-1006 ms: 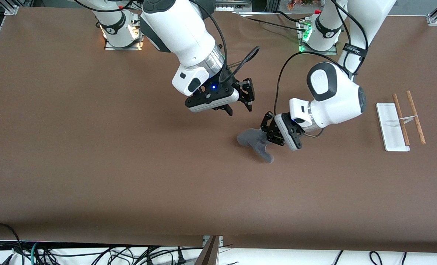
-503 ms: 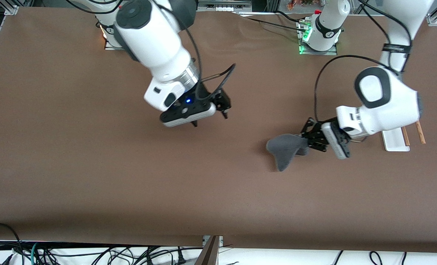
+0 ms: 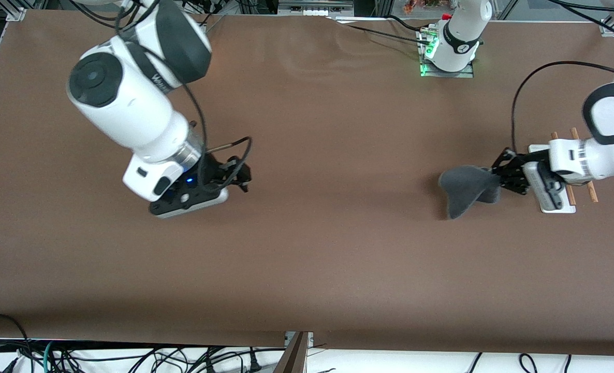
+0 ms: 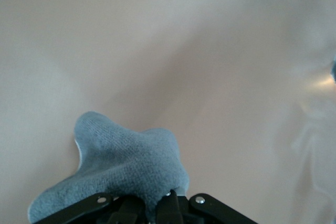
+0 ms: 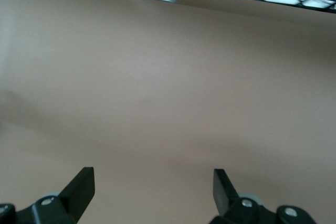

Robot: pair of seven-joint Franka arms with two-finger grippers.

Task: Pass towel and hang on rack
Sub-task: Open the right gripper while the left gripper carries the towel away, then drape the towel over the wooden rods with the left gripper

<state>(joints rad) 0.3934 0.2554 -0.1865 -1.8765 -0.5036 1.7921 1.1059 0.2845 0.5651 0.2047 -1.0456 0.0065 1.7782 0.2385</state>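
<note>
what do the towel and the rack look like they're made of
Towel: soft grey cloth, likely fleece or microfibre; the left wrist view shows a fuzzy nap, and it droops in folds from the left tool.
Rack: flat white base, smooth and slightly glossy, probably plastic, though painted wood or metal can't be ruled out. Its two thin rods are matte brown, seemingly wood.

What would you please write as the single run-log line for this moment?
left gripper: shut on towel, beside rack | right gripper: open, empty, over bare table | towel not yet hung
</note>
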